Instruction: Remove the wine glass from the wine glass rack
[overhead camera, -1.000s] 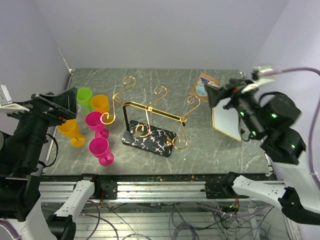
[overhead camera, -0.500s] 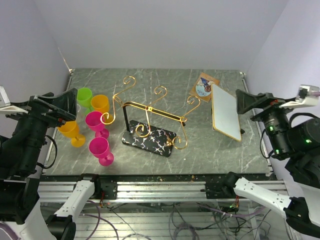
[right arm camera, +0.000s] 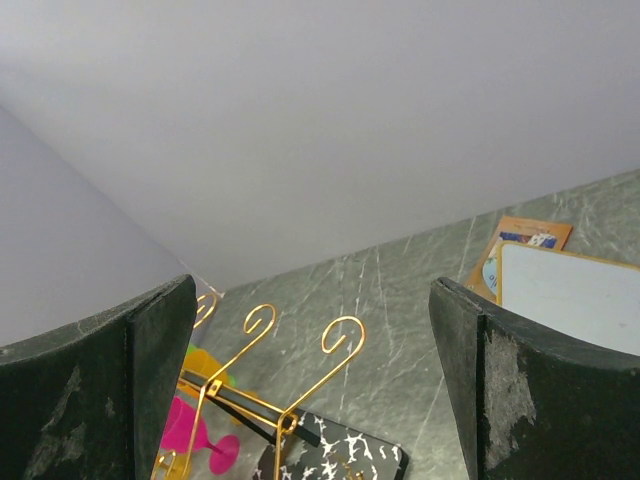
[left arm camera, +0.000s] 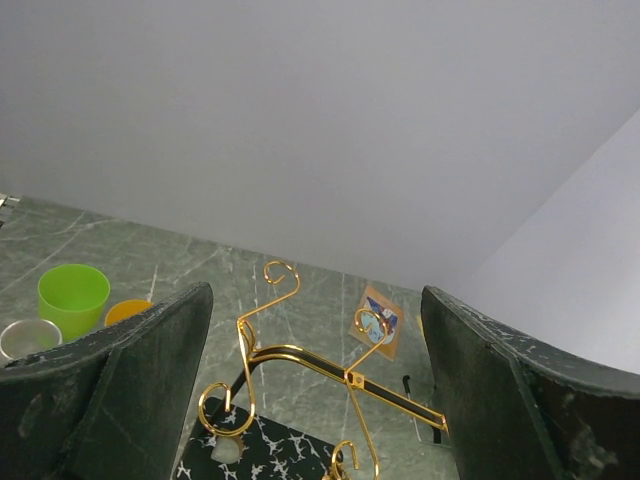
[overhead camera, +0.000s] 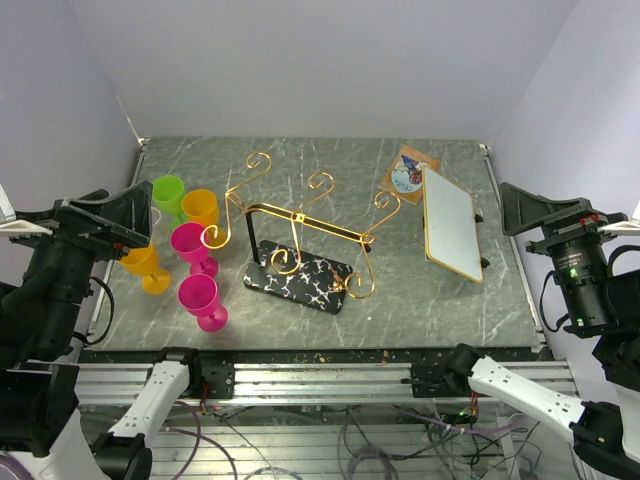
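Observation:
The wine glass rack (overhead camera: 300,232) stands mid-table, gold scroll arms on a black post and a black white-patterned base. No glass hangs on it. Several plastic wine glasses stand upright to its left: green (overhead camera: 168,192), orange (overhead camera: 200,207), two pink (overhead camera: 190,243) and another orange (overhead camera: 140,262). My left gripper (overhead camera: 112,215) is raised at the table's left edge, open and empty. My right gripper (overhead camera: 540,215) is raised at the right edge, open and empty. The rack shows between the open fingers in the left wrist view (left arm camera: 300,358) and the right wrist view (right arm camera: 285,395).
A white board with a gold rim (overhead camera: 450,235) lies right of the rack. A brown card with a disc (overhead camera: 408,172) lies behind it. Walls close the back and both sides.
My right arm has drawn back from over the board to the table's right edge. My left arm has stayed in place. The glasses and rack have not moved.

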Controlling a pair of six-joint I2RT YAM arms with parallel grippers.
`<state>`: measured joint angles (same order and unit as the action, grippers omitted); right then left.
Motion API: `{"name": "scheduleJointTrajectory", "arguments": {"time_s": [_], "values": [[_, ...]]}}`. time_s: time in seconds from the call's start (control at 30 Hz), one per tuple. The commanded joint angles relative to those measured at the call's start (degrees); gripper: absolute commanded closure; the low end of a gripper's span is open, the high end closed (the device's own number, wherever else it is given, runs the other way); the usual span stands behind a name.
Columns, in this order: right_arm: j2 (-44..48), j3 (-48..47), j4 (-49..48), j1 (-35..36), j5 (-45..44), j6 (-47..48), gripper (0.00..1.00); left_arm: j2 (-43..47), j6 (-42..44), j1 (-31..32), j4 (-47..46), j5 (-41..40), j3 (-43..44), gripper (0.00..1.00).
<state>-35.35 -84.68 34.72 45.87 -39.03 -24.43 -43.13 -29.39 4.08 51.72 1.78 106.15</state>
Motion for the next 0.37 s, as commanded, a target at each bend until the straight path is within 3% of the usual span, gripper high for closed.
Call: {"name": "scheduleJointTrajectory", "arguments": {"time_s": [0.0, 0.2, 0.33], "values": [[-0.1, -2.4, 1.6, -0.3, -2.2, -3.5, 0.0, 0.4, -0.7, 0.0, -1.9, 2.0, -0.5, 0.05], [0.2, -2.9, 1.4, -0.6, -2.2, -3.0, 0.0, 0.5, -0.9, 0.0, -1.6, 1.9, -0.3, 0.05], [-4.3, -10.1, 11.1, -2.0, -4.8, -9.2, 0.0, 0.5, -1.3, 0.0, -2.2, 2.2, -0.8, 0.06]]}}
